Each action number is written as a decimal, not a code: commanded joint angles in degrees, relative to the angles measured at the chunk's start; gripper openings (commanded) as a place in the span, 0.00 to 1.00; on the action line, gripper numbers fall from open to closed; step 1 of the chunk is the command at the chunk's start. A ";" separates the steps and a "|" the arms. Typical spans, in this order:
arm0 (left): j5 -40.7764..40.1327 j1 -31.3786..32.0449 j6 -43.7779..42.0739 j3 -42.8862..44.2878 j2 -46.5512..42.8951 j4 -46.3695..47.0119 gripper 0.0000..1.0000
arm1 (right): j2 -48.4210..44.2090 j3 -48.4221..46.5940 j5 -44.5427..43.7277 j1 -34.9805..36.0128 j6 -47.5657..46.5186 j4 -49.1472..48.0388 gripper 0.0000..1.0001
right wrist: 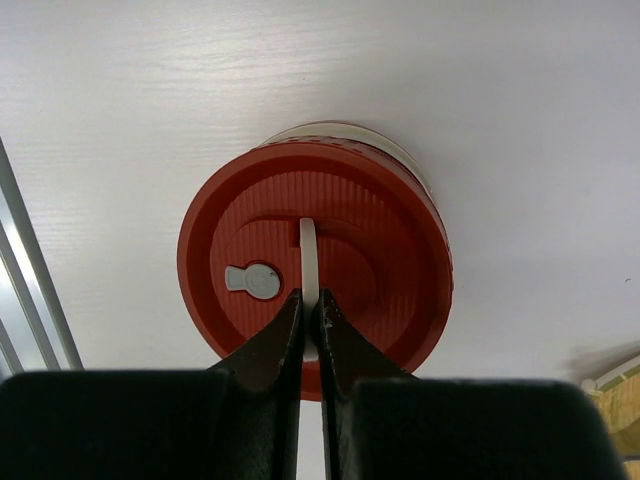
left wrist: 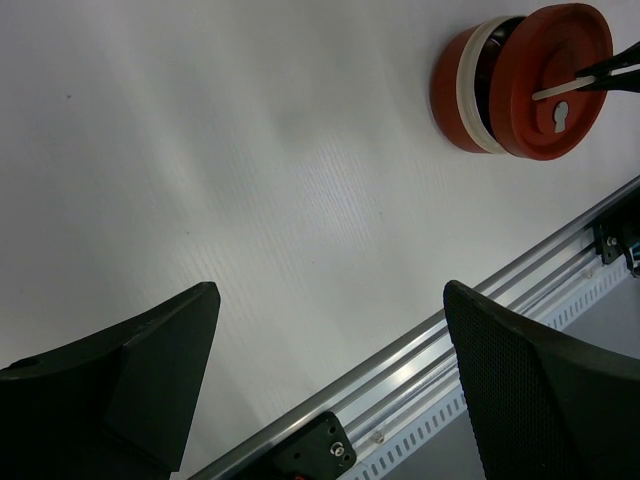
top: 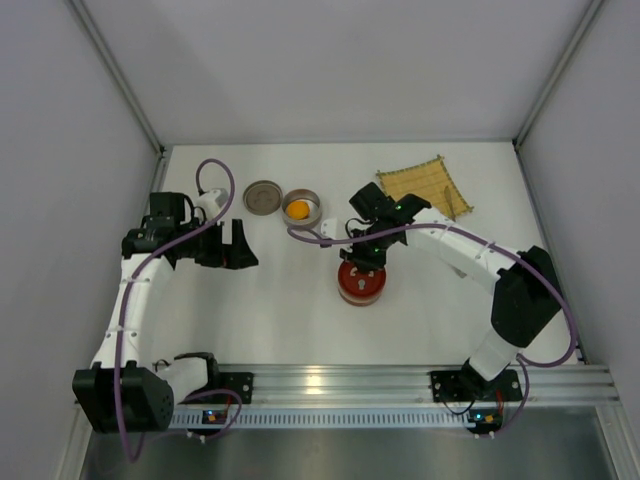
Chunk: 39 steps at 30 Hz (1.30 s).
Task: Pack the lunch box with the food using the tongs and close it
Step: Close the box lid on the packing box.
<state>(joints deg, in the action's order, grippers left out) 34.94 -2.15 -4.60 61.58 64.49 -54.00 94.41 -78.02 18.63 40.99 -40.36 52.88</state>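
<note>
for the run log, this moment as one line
right gripper: shut on white handle of round red lid | lid: over round red lunch box | left gripper: open, empty | round orange food piece: in small metal bowl

Seemingly open table (top: 290, 315) beside lunch box (top: 360, 289)

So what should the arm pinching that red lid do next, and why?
Probably lift the lid straight up off the lunch box: the right gripper is shut on its white handle, and the orange food sits in its bowl, unpacked.
</note>
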 commanded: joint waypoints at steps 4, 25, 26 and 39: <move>1.53 0.04 -0.32 -0.67 -1.56 2.05 0.98 | 0.34 -1.17 4.22 -0.91 -8.06 3.89 0.00; 3.82 -0.04 -1.02 -0.41 -2.18 1.44 0.98 | 5.17 -5.65 5.36 -2.85 -16.68 6.97 0.00; 3.82 -0.13 -1.11 -0.32 -2.17 1.44 0.98 | 5.26 -5.74 5.36 -2.85 -16.77 7.06 0.00; 3.73 0.04 -1.02 -0.50 -2.00 1.70 0.98 | 4.91 -4.69 6.77 -2.76 -16.16 5.65 0.00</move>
<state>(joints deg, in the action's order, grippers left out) 37.65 -2.15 -4.84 61.39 63.83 -54.00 99.77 -81.17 22.81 38.94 -55.48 57.93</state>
